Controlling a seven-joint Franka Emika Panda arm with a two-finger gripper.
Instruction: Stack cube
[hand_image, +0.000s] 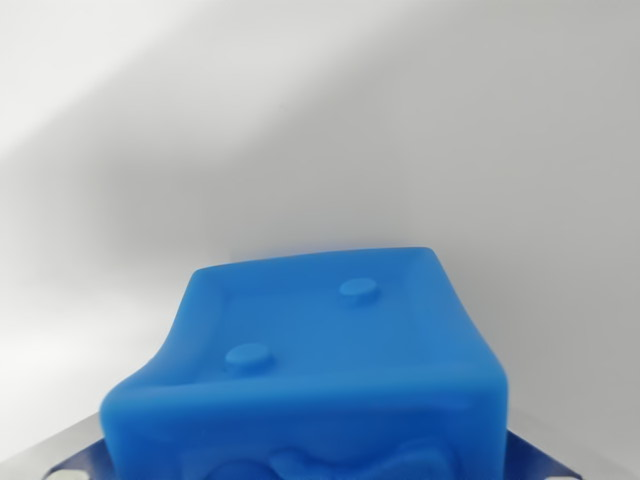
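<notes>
The blue cube (320, 370), two round studs on its top face, fills the lower middle of my wrist view, clenched between my silver fingers (545, 462) whose tips show at both bottom corners, above a plain white surface (320, 120).

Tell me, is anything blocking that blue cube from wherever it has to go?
Nothing visible does. The blue cube fills the lower part of the wrist view, and beyond it lies only bare white surface. No second cube shows here, so the stacking spot cannot be seen.
</notes>
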